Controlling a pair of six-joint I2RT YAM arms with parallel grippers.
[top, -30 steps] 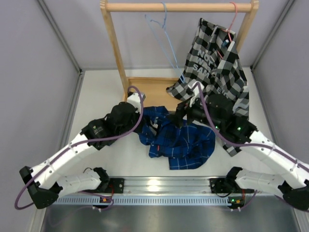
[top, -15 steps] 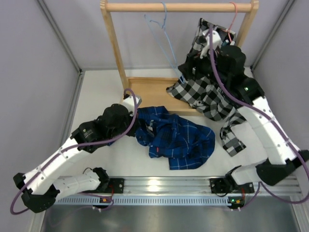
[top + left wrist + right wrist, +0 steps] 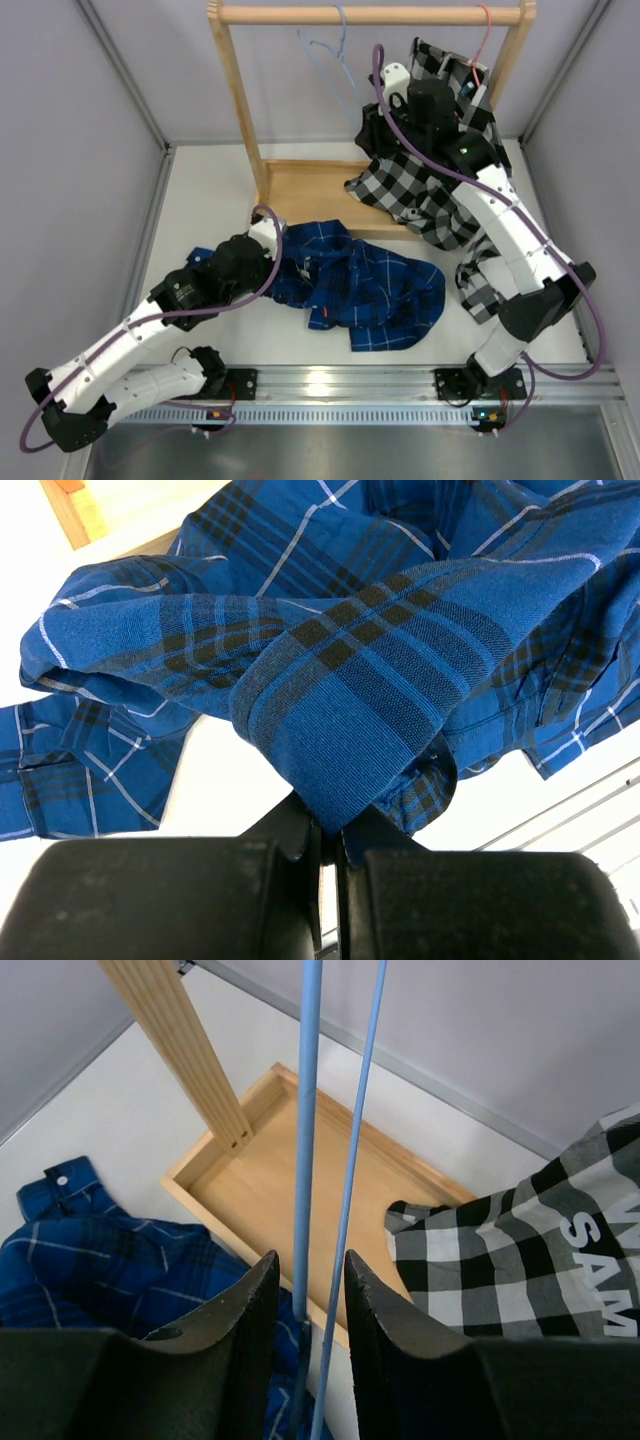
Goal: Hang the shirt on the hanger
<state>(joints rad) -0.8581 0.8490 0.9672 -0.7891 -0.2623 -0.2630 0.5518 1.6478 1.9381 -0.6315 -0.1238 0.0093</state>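
Your left claw (image 3: 328, 832) pinches a fold of the shirt (image 3: 380, 660), holding the garment on the counter (image 3: 200, 200) ready for lifting. Your right claw (image 3: 311, 1290), part-spread, straddles one hanger (image 3: 308, 1080) wire, apparently to steady it.

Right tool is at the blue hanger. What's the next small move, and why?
Probably close the right tool on the hanger: in the right wrist view one of its light-blue wires runs between the fingers with gaps beside it, so nothing is gripped there. The left tool pinches a fold of the shirt.
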